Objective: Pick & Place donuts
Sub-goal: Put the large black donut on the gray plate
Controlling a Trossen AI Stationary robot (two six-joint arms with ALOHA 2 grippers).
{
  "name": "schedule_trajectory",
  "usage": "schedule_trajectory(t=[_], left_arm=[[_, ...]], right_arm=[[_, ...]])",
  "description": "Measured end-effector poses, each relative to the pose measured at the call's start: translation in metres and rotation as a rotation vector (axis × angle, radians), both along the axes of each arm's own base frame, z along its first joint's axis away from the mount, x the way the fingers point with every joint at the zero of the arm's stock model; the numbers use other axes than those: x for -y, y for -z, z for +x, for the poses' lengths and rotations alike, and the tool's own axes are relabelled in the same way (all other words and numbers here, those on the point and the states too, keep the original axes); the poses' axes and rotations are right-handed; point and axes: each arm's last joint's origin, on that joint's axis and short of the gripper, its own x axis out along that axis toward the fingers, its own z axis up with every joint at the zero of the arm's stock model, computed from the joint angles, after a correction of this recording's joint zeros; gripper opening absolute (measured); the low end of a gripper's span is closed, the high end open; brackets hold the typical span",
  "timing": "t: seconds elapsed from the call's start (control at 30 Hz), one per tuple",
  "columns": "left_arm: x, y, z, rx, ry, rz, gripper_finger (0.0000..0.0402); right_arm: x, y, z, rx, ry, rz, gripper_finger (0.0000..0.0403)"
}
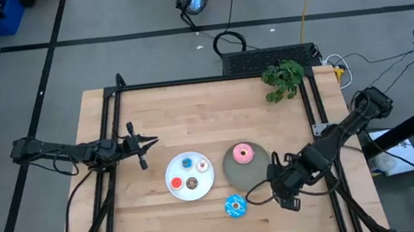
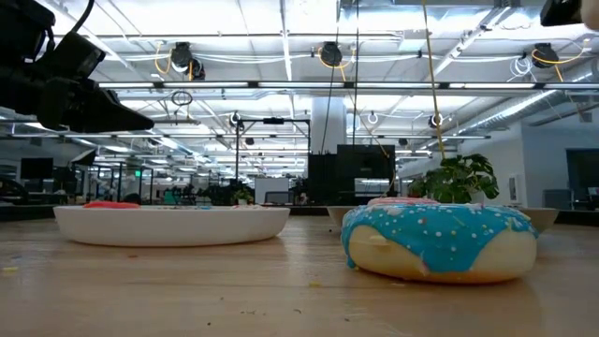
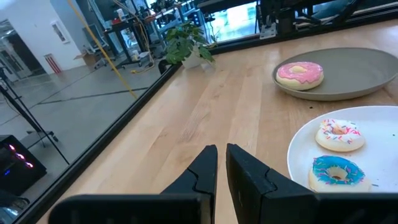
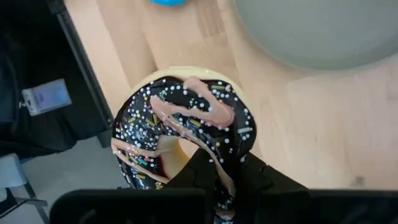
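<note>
right gripper [image 4: 214, 163] is clamped on the chocolate sprinkle donut [image 4: 183, 127], held off the table just beside the grey plate [image 1: 239, 175]. best to carry it level over a bare patch, clear of the pink donut [image 1: 243, 154], and lower before letting go.

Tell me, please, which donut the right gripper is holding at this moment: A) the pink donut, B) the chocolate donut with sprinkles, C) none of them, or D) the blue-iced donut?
B: in the right wrist view the right gripper is shut on the chocolate donut, while the pink donut lies on the grey plate and the blue-iced donut sits on the table.
</note>
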Motion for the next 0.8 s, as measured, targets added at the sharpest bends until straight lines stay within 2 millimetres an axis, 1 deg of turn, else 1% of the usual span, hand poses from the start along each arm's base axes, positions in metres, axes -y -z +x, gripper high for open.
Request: schedule_trajectory(t=[0.13, 0.3, 0.5, 0.63, 0.8], left_arm=[[0.000, 0.000, 0.000, 0.003, 0.000, 0.000, 0.0042], [0.000, 0.000, 0.000, 0.007, 0.000, 0.000, 0.0042], [0.000, 0.000, 0.000, 0.000, 0.004, 0.020, 0.0042], [0.000, 0.000, 0.000, -0.002, 0.005, 0.024, 0.0042], [0.000, 0.000, 0.000, -0.002, 0.004, 0.022, 0.0042]], right_arm=[[0.017, 0.001, 0.007, -0.011, 0.017, -0.038, 0.0013], [0.051, 0.003, 0.020, -0.012, 0.064, -0.156, 0.0013], [0.087, 0.016, 0.043, -0.051, 0.077, -0.186, 0.0013], [0.101, 0.033, 0.058, -0.099, 0.060, -0.168, 0.0013], [0.107, 0.069, 0.073, -0.192, -0.008, -0.122, 0.0013]])
